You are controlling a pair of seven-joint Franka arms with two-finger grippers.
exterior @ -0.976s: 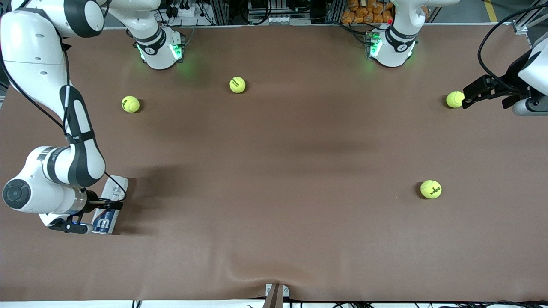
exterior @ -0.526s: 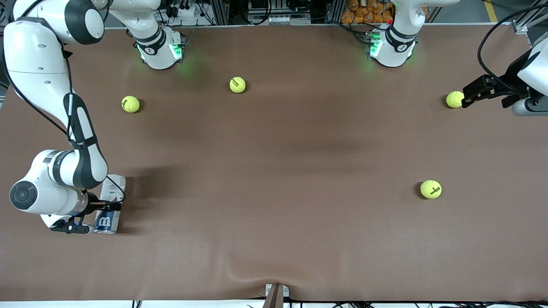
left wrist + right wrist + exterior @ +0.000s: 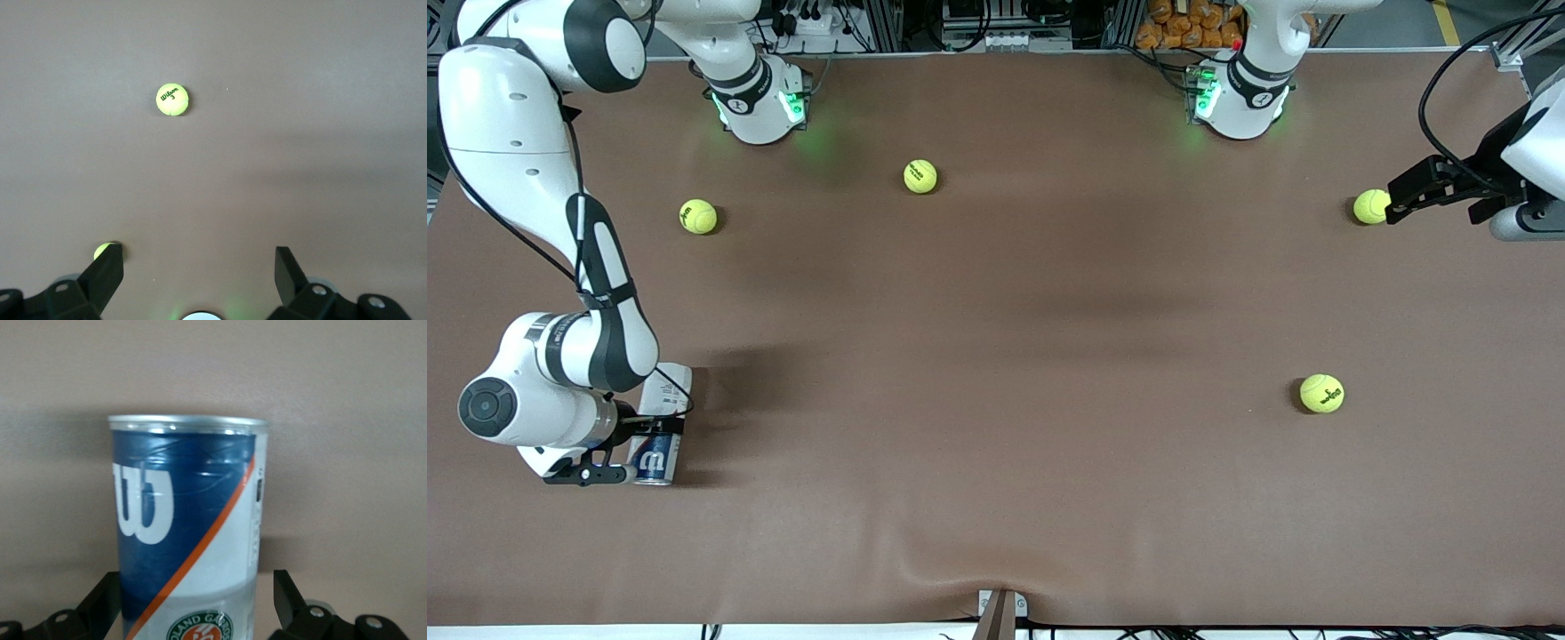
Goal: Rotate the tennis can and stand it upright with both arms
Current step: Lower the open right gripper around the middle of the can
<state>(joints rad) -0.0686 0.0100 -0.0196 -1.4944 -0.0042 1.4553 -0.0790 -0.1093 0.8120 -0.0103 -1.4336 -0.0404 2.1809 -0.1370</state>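
The tennis can [image 3: 660,418] lies on its side at the right arm's end of the table, its dark-blue end with the white "W" nearer to the front camera. My right gripper [image 3: 637,450] is low at the can, open at full width, with one finger on each side of it. In the right wrist view the can [image 3: 190,520] fills the space between the fingers [image 3: 288,593], touching one of them with a small gap to the other; the right gripper [image 3: 198,597] has not closed on it. My left gripper [image 3: 1396,201] waits open and empty over the left arm's end of the table, beside a tennis ball [image 3: 1370,206].
Three more yellow-green tennis balls [image 3: 697,216] lie on the brown table: one near the right arm's base, one mid-table toward the bases [image 3: 919,176], one nearer the front camera [image 3: 1321,393]. The left wrist view shows a ball [image 3: 172,99] and another [image 3: 101,251] by a fingertip.
My right hand has shifted slightly toward the middle of the table. The can has turned a little on the table and its "W" shows differently. The left arm has not moved.
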